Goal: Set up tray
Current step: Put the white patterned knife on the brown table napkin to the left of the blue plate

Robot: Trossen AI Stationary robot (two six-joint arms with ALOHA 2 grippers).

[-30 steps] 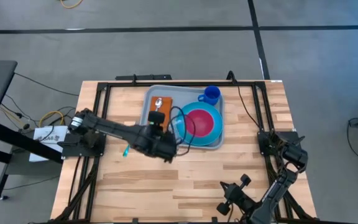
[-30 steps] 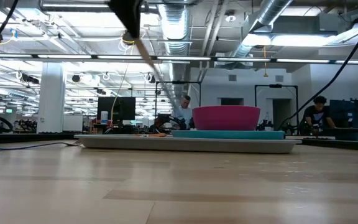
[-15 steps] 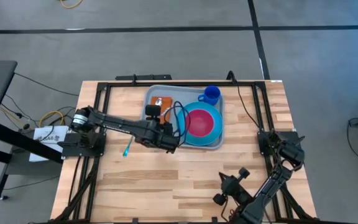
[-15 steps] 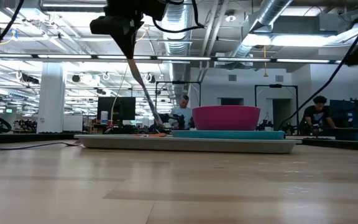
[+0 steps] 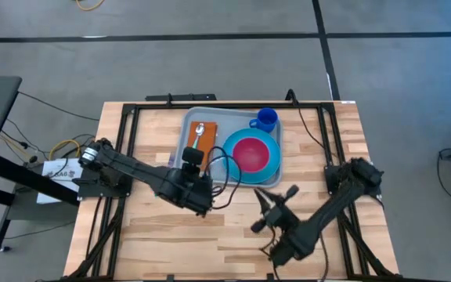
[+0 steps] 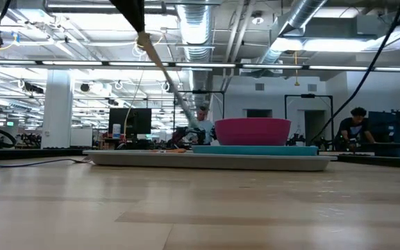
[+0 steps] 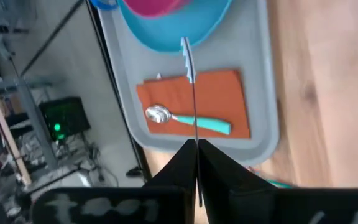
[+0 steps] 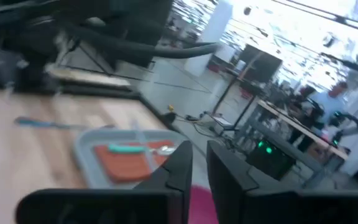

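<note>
The grey-blue tray (image 5: 210,112) lies flat at the table's far middle. It carries an orange napkin (image 5: 207,138) with a teal-handled spoon (image 7: 185,119) lying on it, a light-blue plate (image 5: 233,160) with a pink bowl (image 5: 251,153), and a blue cup (image 5: 266,119). My left gripper (image 5: 193,159) hangs over the tray's near left part, shut on a thin metal utensil (image 7: 191,93) that shows edge-on with a jagged end. My right gripper (image 5: 261,210) hovers off the tray's near edge with a narrow gap between its fingers (image 8: 229,165). It holds nothing. My left gripper (image 7: 196,146) pinches one end of the utensil (image 7: 196,138) between its two fingers, which lie along it. The rest sticks out past the fingertips over the napkin (image 7: 216,93). In the low view the utensil (image 6: 162,69) slants down toward the tray (image 6: 207,160) and seems clear of it.
A second teal utensil (image 7: 272,183) lies on the wood just off the tray's left side and also shows in the right wrist view (image 8: 42,122). Black frame rails run along the table's left, right and far edges. Bare wood lies along the near edge. People show in the room behind.
My right arm has swung up from the table's near right corner toward the tray's near edge. My left gripper dipped toward the napkin, then rose and drew back toward the near edge, staying shut on the utensil.
</note>
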